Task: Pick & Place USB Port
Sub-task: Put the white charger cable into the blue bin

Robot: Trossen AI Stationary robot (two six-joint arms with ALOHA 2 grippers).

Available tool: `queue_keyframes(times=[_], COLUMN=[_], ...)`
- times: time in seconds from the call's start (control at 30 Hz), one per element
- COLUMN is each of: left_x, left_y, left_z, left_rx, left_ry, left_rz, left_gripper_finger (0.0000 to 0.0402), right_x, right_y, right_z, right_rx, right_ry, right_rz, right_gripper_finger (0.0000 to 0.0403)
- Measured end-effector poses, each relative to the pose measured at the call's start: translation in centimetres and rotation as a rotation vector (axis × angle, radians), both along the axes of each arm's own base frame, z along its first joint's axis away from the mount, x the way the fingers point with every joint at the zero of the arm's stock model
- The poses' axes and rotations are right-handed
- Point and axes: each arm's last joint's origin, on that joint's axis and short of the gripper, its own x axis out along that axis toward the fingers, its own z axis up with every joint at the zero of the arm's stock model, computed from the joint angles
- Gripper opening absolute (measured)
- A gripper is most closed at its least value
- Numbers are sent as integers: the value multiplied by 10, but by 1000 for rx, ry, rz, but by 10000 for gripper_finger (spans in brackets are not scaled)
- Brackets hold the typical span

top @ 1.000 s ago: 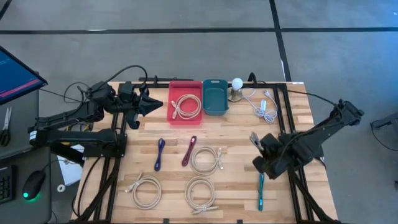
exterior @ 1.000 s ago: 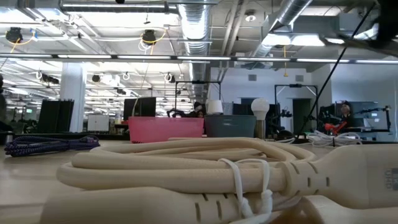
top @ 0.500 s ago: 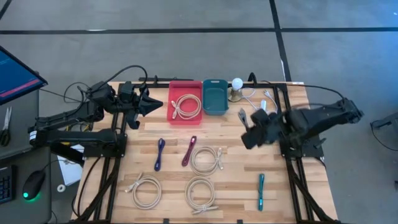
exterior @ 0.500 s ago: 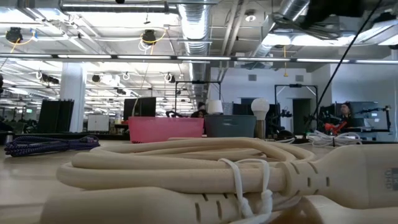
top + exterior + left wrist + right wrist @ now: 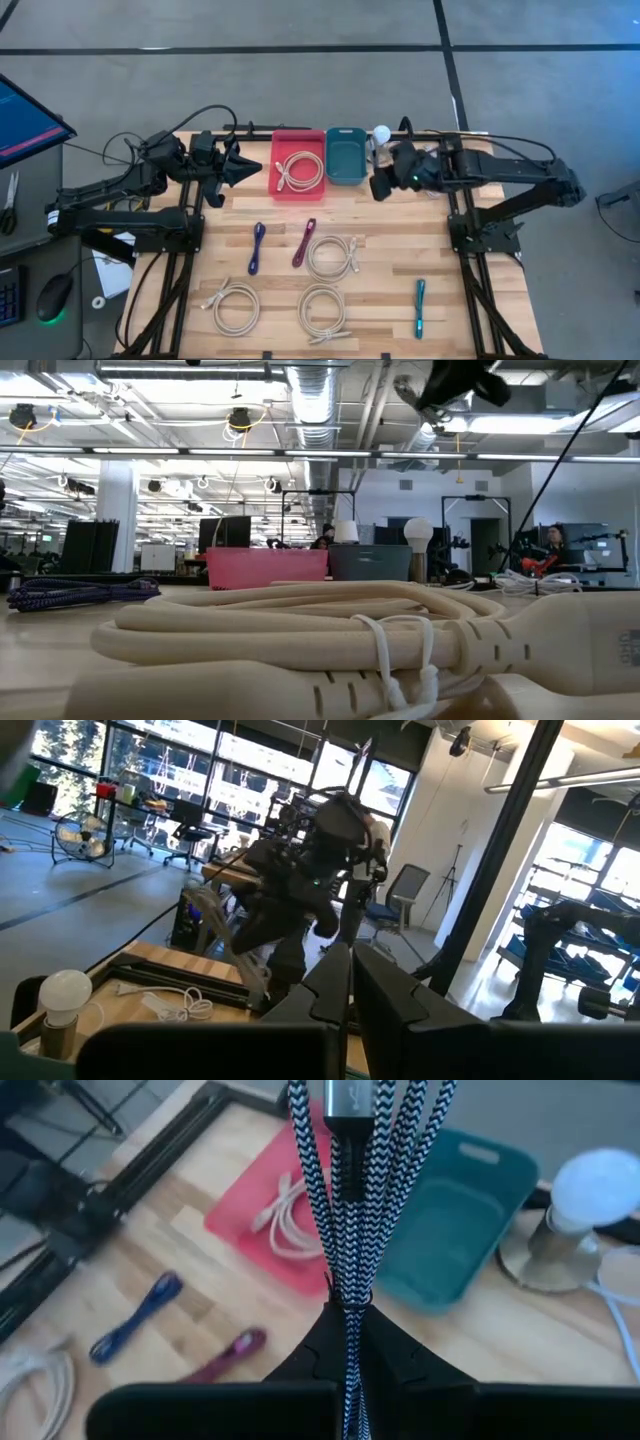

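My right gripper [image 5: 379, 187] hovers just right of the teal bin [image 5: 345, 155], shut on a black-and-white braided USB cable [image 5: 350, 1200] with a silver plug [image 5: 350, 1098]. The right wrist view looks down on the teal bin [image 5: 460, 1210] and the red bin [image 5: 280, 1200], which holds a cream cable [image 5: 298, 168]. In the low view this gripper [image 5: 440, 382] is high above the table. My left gripper [image 5: 243, 165] waits shut at the far left, left of the red bin. My right gripper pinches the folded bundle of braided cable [image 5: 347, 1292] between its two fingers, several strands together. The strands run along the fingers and fan out past their tips, plug end foremost. The cable is lifted clear of the table, near the teal bin's right side.
On the table lie a blue cable [image 5: 257, 247], a maroon cable [image 5: 304, 241], a teal cable [image 5: 420, 305] and three cream coils [image 5: 331, 256], [image 5: 232, 305], [image 5: 323, 308]. A bulb lamp [image 5: 381, 133] and a white cable [image 5: 425, 165] sit at the far edge, right of the teal bin.
My right gripper has swung up from the table's near right part, by the teal cable, toward the far edge and left, ending beside the teal bin. It carries the braided cable. The teal cable has stayed on the table.
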Motion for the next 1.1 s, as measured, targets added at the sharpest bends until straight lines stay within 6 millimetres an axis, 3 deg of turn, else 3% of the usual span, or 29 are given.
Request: queue_keyframes(times=[0.17, 0.4, 0.57, 0.77, 1.1], left_x=[0, 0, 0, 0, 0], left_y=[0, 0, 0, 0, 0], left_z=[0, 0, 0, 0, 0], left_rx=[0, 0, -1, 1, -1], left_ry=[0, 0, 3, 3, 3], left_rz=[0, 0, 0, 1, 1], left_gripper_finger=[16, 16, 16, 16, 16], right_x=[15, 47, 65, 88, 105], right_y=[-17, -45, -68, -98, -151], right_z=[1, -16, -32, -36, -50], right_rx=[-18, -10, 28, 29, 83], right_ry=[-63, -88, -21, 21, 225], right_rz=[-14, -18, -38, -11, -16], right_gripper_finger=[0, 0, 0, 0, 0])
